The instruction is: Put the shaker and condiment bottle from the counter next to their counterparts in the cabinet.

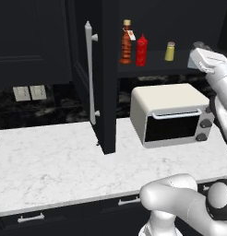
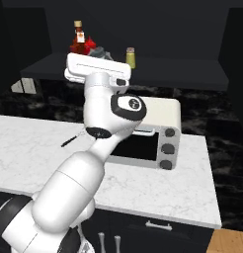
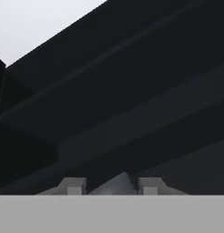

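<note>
Halfway: condiment bottle (image 1: pixel 126 44) already on cabinet shelf (image 1: pixel 154 67), beside red squeeze bottle (image 1: pixel 142 50), upper middle of frame. Hand (image 3: pixel 112 187) clamped on grey shaker (image 3: pixel 118 182), high at upper right near yellowish shaker (image 1: pixel 170 51); not yet set down

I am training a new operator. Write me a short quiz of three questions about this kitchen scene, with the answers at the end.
1. True or false: the tall brown-orange ridged bottle stands on the white marble counter.
2. What stands right beside that bottle on the black cabinet's shelf? A) the red squeeze bottle B) a green jar C) a white mug
3. Fill in: in the hand view, the end effector is closed on a pale grey ____.
Key: 1 false, it is on the shelf. 2 A. 3 shaker, as far as its visible part tells.
</note>
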### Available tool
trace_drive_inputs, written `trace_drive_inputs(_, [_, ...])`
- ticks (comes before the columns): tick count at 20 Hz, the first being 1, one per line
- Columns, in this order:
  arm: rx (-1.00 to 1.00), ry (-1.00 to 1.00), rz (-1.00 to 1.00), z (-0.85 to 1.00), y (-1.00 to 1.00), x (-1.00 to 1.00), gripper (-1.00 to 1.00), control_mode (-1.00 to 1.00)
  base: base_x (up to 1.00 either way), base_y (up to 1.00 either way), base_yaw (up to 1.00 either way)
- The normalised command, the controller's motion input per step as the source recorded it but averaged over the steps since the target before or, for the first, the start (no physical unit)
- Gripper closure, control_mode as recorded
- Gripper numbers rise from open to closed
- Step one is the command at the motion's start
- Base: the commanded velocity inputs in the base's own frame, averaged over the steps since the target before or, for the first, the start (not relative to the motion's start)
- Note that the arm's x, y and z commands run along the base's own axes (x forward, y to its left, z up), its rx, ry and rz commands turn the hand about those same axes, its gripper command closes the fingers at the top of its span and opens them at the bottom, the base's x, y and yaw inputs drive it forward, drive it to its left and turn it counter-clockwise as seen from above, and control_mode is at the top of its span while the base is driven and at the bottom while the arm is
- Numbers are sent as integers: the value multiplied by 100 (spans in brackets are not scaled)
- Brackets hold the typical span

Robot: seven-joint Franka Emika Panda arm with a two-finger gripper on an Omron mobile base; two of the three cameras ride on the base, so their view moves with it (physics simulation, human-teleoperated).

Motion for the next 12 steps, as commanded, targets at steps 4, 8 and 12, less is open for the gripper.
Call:
trace_drive_inputs(4, [-22,5,0,-6,-44,4,100,-100,0,0,0])
trace_drive_inputs(8, [-29,23,0,-24,-27,19,100,-100,0,0,0])
trace_drive_inputs(12, [-6,11,2,9,-22,24,100,-100,0,0,0])
